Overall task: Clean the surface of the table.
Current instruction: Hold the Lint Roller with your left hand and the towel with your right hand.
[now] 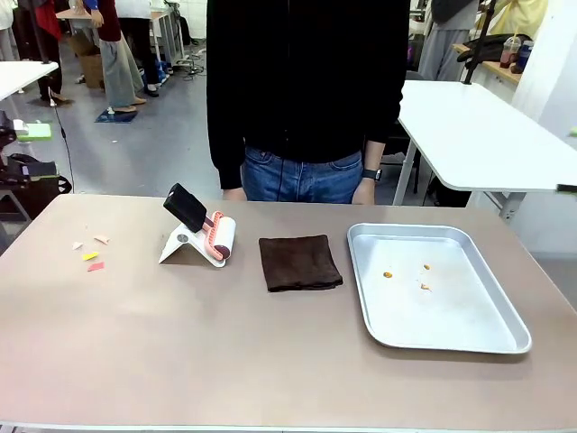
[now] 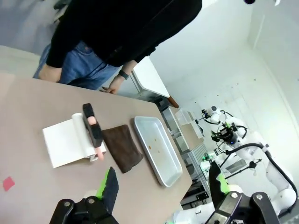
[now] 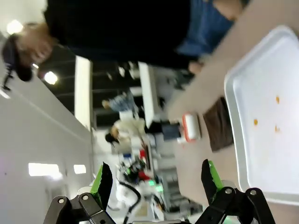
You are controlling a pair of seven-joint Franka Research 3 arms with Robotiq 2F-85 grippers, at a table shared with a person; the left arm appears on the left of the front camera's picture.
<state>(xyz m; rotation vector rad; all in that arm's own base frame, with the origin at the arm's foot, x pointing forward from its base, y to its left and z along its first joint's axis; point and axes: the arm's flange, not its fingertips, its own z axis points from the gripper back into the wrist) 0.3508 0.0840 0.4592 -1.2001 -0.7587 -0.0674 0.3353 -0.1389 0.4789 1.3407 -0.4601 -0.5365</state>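
My left pincer (image 2: 162, 173) and right pincer (image 3: 156, 170) hang open, empty, above the tan table (image 1: 270, 361). The brown cloth (image 2: 122, 148) lies ahead of my left; best pinch its near edge flat.

front: across table (image 1: 270, 370) toward person (image 1: 306, 81) | wrists: raised, rolled — all share tray (image 1: 451, 316)
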